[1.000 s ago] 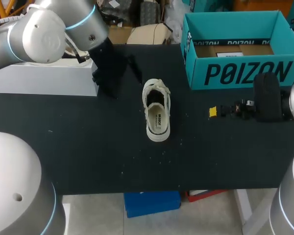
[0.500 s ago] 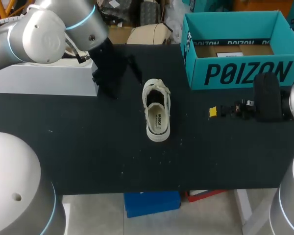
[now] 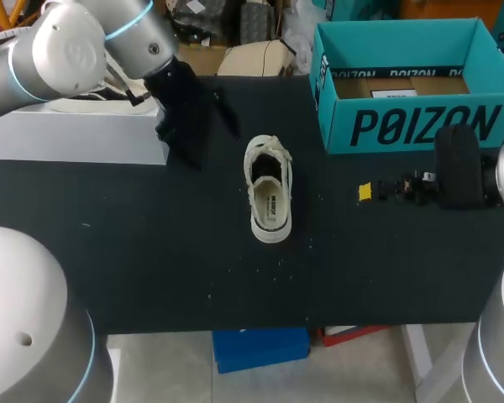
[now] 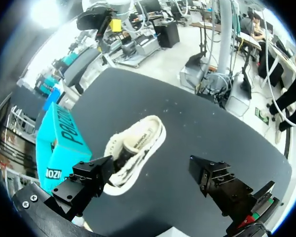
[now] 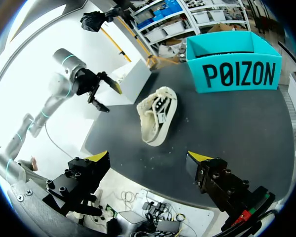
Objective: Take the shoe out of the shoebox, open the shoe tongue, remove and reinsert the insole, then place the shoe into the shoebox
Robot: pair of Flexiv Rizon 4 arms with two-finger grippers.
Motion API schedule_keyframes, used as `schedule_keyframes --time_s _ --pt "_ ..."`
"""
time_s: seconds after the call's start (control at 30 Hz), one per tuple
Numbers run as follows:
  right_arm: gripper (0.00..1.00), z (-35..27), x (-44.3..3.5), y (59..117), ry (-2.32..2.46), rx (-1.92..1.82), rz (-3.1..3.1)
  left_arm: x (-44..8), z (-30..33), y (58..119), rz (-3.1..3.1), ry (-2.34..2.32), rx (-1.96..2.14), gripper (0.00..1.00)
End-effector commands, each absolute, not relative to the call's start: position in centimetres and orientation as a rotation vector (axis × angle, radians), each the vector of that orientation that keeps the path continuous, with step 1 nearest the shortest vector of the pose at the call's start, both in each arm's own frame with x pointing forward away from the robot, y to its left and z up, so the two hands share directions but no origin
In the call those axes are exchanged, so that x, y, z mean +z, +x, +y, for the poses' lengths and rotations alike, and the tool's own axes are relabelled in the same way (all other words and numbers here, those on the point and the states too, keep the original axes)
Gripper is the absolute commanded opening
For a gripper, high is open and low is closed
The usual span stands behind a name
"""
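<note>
A cream low-top shoe (image 3: 269, 189) lies on the black table, out of the teal shoebox (image 3: 403, 126) that stands open at the back right. My left gripper (image 3: 210, 130) hovers open behind and left of the shoe, nothing between its fingers. In the left wrist view the shoe (image 4: 135, 153) lies ahead of my open left gripper (image 4: 153, 180), with the shoebox (image 4: 59, 148) beside it. My right gripper (image 3: 368, 191) stands open to the right of the shoe, in front of the box. In the right wrist view the shoe (image 5: 158, 116) lies ahead of my empty right gripper (image 5: 148, 165), the shoebox (image 5: 234, 66) farther off.
A white box (image 3: 84, 134) sits at the table's back left, close under my left arm. Small pale crumbs dot the black tabletop (image 3: 151, 269) in front of the shoe. Open tabletop lies on both sides of the shoe.
My left arm has shifted slightly back and to the left. The shoe, the box and my right arm have not moved.
</note>
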State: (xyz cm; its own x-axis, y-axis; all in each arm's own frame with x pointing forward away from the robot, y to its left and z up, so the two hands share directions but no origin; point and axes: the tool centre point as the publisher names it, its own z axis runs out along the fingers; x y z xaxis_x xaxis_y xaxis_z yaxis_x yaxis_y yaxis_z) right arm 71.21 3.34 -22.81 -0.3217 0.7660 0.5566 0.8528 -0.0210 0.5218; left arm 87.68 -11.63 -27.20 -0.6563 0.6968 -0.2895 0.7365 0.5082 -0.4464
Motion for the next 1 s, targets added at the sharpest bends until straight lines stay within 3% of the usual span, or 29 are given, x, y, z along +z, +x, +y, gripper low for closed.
schedule_keyframes --time_s 0.03,0.43,1.0 --pt "1.0 3.4 -22.8 71.2 -1.766 -1.267 -2.123 -26.9 -9.6 87.2 2.793 0.936 -0.875 1.0" --pt "1.0 3.4 -22.8 71.2 -1.766 -1.267 -2.123 -27.2 -5.5 84.5 2.847 0.44 -0.97 1.0" --pt "1.0 3.4 -22.8 71.2 -1.766 -1.267 -2.123 -27.5 -1.8 82.4 2.806 0.398 -1.019 1.0"
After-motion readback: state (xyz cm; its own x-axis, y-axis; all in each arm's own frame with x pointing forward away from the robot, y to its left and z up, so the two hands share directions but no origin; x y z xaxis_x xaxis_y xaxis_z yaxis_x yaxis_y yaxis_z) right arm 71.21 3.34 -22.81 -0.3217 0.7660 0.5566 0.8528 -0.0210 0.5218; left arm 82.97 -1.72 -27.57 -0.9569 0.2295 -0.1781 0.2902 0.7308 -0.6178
